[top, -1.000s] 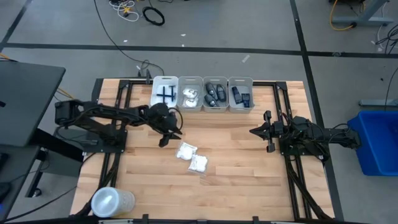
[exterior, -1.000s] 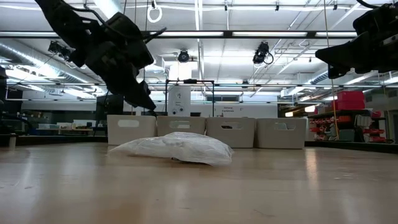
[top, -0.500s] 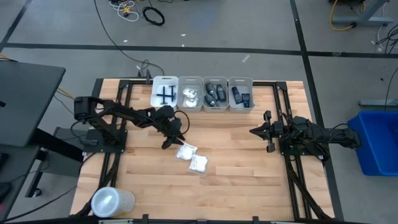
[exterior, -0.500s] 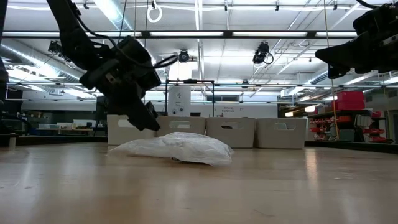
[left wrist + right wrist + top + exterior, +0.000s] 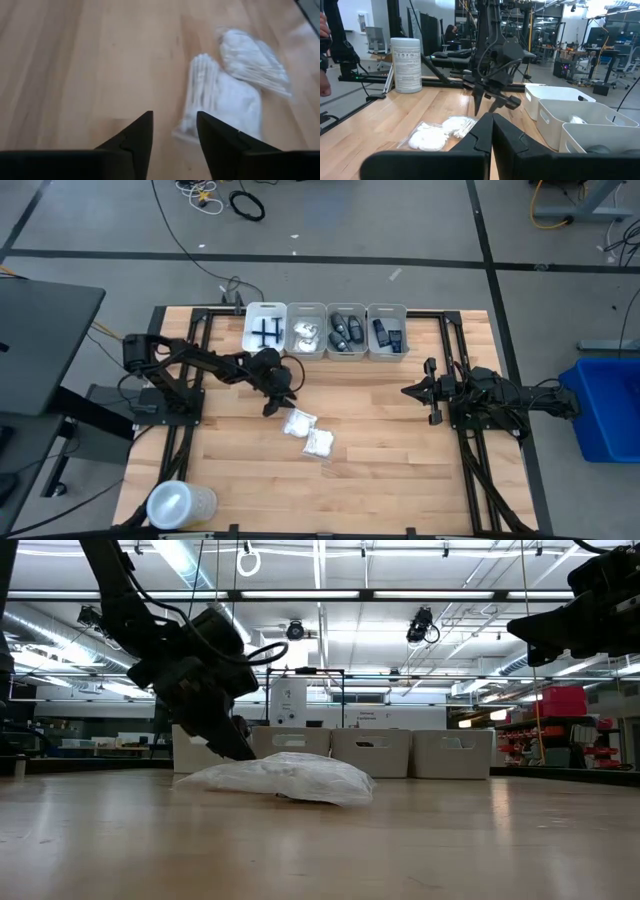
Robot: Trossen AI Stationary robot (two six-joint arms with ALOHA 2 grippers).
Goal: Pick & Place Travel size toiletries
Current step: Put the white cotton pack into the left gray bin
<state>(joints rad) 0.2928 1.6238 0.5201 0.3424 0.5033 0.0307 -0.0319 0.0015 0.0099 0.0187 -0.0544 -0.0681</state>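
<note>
Two white crinkly packets (image 5: 300,423) (image 5: 320,443) lie flat side by side on the wooden table near its middle; the low view shows them as one heap (image 5: 285,778). My left gripper (image 5: 269,409) hangs low just to their left, slanting down, its fingers open (image 5: 174,122). The nearer packet's edge (image 5: 200,100) lies just beyond the fingertips, untouched. At the table's right side my right gripper (image 5: 427,392) is shut (image 5: 492,120), level, and holds nothing.
Four white bins stand in a row at the far edge: dark blue razors (image 5: 265,332), white packets (image 5: 306,334), and dark containers in two bins (image 5: 347,332) (image 5: 387,333). A large white round tub (image 5: 181,505) sits at the near left corner.
My left gripper has come down toward the table and a little toward the packets, tipping further downward. It now hangs just above the wood beside them. The packets have not moved.
</note>
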